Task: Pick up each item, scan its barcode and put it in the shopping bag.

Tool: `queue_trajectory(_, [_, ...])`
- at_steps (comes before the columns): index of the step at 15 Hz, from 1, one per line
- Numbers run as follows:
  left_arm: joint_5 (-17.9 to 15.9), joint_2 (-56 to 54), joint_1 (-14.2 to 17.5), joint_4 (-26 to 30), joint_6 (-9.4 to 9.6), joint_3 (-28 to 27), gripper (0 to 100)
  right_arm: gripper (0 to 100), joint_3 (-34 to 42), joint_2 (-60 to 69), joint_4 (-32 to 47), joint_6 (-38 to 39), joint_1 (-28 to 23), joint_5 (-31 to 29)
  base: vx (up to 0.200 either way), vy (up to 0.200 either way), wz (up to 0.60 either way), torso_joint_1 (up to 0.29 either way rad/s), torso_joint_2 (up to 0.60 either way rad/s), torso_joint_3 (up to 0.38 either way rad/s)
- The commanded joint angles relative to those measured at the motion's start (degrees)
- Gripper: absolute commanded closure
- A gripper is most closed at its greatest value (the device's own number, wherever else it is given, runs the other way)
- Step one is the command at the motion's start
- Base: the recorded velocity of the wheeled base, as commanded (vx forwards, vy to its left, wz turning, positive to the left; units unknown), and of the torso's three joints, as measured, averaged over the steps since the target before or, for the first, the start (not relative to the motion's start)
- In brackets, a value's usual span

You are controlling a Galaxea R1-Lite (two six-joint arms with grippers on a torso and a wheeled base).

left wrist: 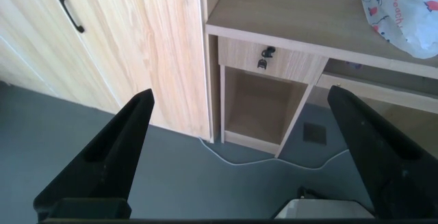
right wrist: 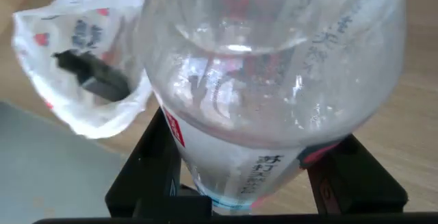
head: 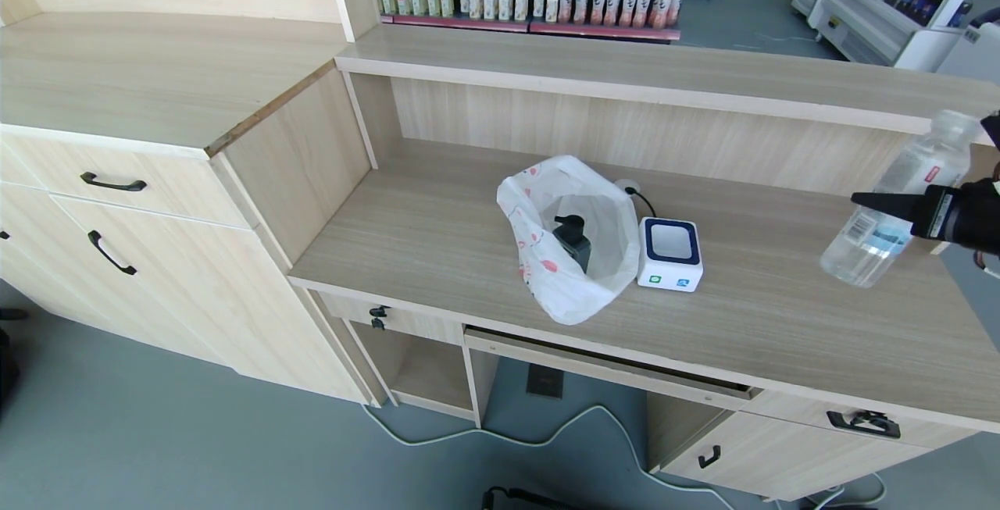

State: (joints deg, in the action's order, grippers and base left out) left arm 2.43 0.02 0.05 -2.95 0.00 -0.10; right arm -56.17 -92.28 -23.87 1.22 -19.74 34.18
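In the head view the right gripper (head: 891,209) hangs above the right end of the wooden counter (head: 437,237), its dark fingers clamped around a clear water bottle (head: 926,162). The bottle is tilted, with its cap end up and away from the robot and its labelled base low and clear of the counter top. Well off to this gripper's left the white shopping bag (head: 531,221) stands open on the counter with a dark container (head: 573,240) already inside it. The white scanner (head: 669,254) sits between bag and gripper, just beside the bag, with its black cable (head: 644,199) running back from it. In the left wrist view the left gripper (left wrist: 239,155) is spread wide with nothing between its black fingers (left wrist: 109,155). It hangs low in front of the counter, over the grey floor. Beyond it are a small drawer with a lock (left wrist: 263,56) and, higher up, the counter edge with a corner of the shopping bag (left wrist: 404,18) just behind it. In the right wrist view the bottle (right wrist: 274,80) sits right between the right gripper's (right wrist: 246,183) fingers (right wrist: 147,176), which press it from both sides near its label. Past the bottle and off to one side of the gripper lies the open bag (right wrist: 41,53) with the dark container (right wrist: 92,77) in it.
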Motion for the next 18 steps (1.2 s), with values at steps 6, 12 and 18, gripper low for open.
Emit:
queue_trajectory(6, [0.04, -0.02, 0.04, 0.05, 0.0, 0.01, 0, 100, 7.83, 26.72, 4.97, 8.27, 30.55, 12.93, 0.0, 0.0, 0.0, 0.0, 0.0, 0.0])
queue_trajectory(12, [0.04, -0.02, 0.04, -0.04, 0.0, 0.01, 0, 100, 7.04, 31.37, 5.24, 12.14, 39.86, 13.72, 0.0, 0.0, 0.0, 0.0, 0.0, 0.0])
queue_trajectory(18, [0.04, -0.02, 0.04, 0.05, 0.0, 0.01, 0, 100, 5.46, 31.73, 5.32, 14.95, 44.7, 14.6, 0.0, 0.0, 0.0, 0.0, 0.0, 0.0])
